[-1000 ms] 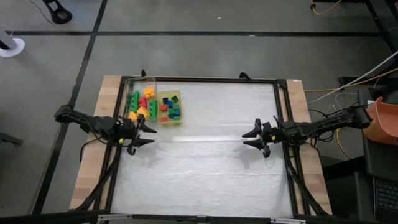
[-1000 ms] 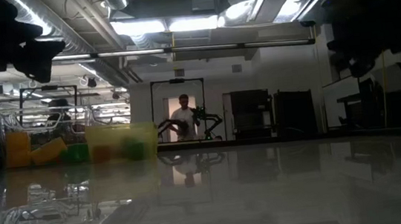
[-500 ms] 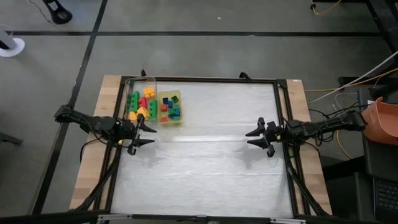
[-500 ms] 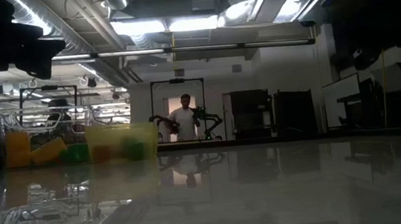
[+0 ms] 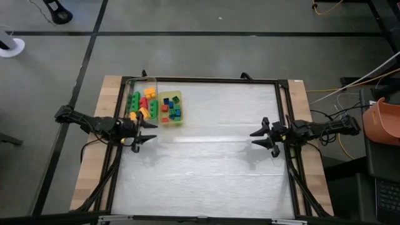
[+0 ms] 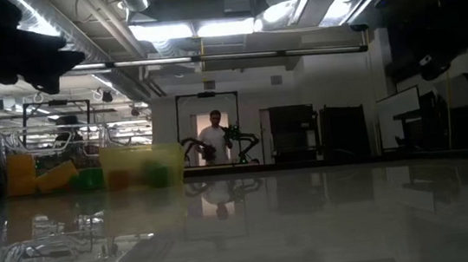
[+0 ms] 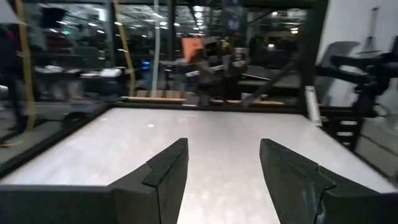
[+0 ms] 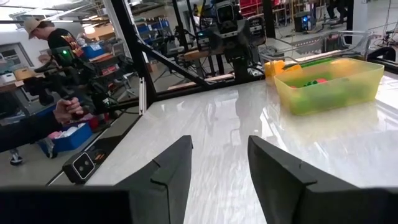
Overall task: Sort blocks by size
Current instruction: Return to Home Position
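The blocks lie sorted in two holders at the table's far left. Long green, yellow and red bricks [image 5: 140,103] fill the clear container [image 5: 132,82]. Small red, blue and green cubes [image 5: 171,109] sit in the yellow tray [image 5: 177,121], which also shows in the right wrist view as the yellow tray [image 8: 357,84]. My left gripper [image 5: 154,132] hovers open just in front of the holders, pointing level toward the table's right; nothing is between its fingers [image 7: 166,174]. My right gripper [image 5: 252,138] hovers open near the right edge, pointing left, also with nothing between its fingers.
A black frame [image 5: 282,112] borders the white table top, and the wide middle of the top [image 5: 206,156] lies bare between the two grippers. Beyond the table stand a person [image 6: 215,138] in a doorway and another person [image 8: 46,37] with a hand [image 8: 65,110] on a leader arm.
My right gripper has drawn back a little toward the table's right edge, staying level and open. The blocks and both holders have kept their places.
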Action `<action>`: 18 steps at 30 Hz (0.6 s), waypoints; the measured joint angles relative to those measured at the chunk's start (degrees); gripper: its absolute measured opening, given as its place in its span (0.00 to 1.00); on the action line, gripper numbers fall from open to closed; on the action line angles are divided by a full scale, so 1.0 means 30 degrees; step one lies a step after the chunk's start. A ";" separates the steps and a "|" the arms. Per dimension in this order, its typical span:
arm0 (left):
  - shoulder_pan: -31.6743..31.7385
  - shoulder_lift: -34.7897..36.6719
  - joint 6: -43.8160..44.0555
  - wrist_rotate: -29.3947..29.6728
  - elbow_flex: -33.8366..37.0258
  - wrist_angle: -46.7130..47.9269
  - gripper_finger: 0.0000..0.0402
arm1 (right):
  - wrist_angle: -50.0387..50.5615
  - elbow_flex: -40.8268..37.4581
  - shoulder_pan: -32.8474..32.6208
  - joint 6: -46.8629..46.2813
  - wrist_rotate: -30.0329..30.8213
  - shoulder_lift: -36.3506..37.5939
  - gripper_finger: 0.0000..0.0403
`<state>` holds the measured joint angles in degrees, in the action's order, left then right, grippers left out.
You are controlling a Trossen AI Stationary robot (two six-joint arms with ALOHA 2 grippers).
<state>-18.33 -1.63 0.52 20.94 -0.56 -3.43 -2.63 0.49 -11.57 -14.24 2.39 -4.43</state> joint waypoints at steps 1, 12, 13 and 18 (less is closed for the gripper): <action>0.0000 0.0000 -0.0248 0.0320 0.0000 -0.0022 0.47 | 0.0122 0.0000 0.0000 0.0058 0.0000 0.0196 0.39; 0.2490 0.0000 -0.0831 0.1866 0.0005 -0.0122 0.47 | 0.0262 -0.0007 -0.0007 0.0411 -0.0022 0.0859 0.39; 0.2844 0.0000 -0.0902 0.1862 0.0006 -0.0117 0.47 | 0.0269 -0.0007 -0.0007 0.0410 -0.0022 0.0854 0.39; 0.4549 0.0000 -0.0883 0.1666 0.0006 -0.0108 0.47 | 0.0276 -0.0015 -0.0007 0.0409 -0.0022 0.0854 0.39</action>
<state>-4.68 -1.63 -2.13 25.94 -0.54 -3.75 -1.80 0.45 -11.60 -13.02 2.33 -1.87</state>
